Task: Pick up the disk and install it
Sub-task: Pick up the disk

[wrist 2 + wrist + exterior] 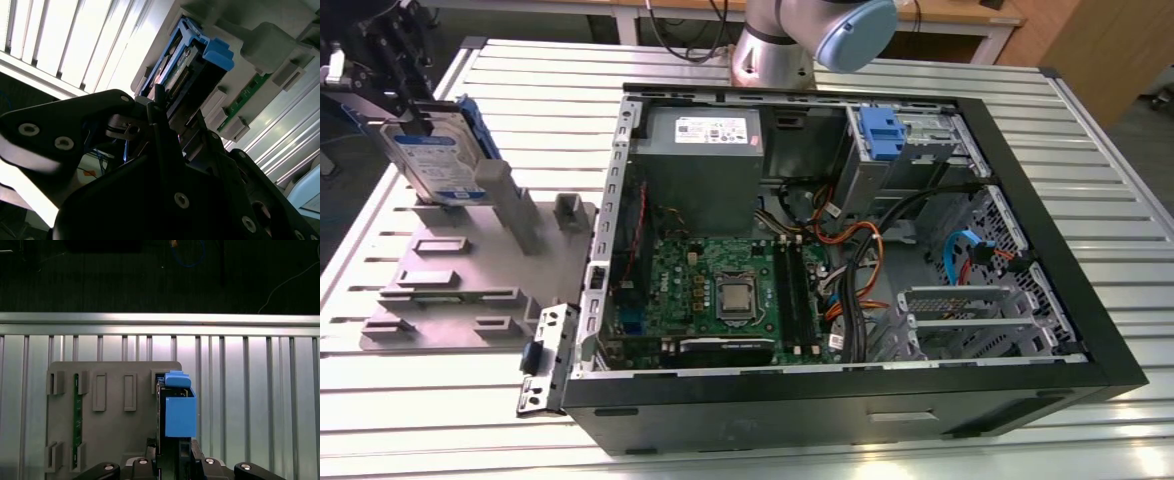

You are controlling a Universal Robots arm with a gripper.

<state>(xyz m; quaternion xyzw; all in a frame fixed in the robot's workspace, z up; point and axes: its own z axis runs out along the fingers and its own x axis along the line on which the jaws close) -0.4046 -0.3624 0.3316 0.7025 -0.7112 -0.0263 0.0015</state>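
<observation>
Silver disk (438, 160) stands upright, clamped between fingers (159, 112).

disk (180, 417) upright on gry fixture (115, 440) | gripper (174, 454) at disk

The gripper (390, 90) points downward, low at the exterior view's far left edge.

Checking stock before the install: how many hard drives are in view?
1: the disk stands on edge on the holder plate at the exterior view's left. Others may hide inside the computer case.
</observation>
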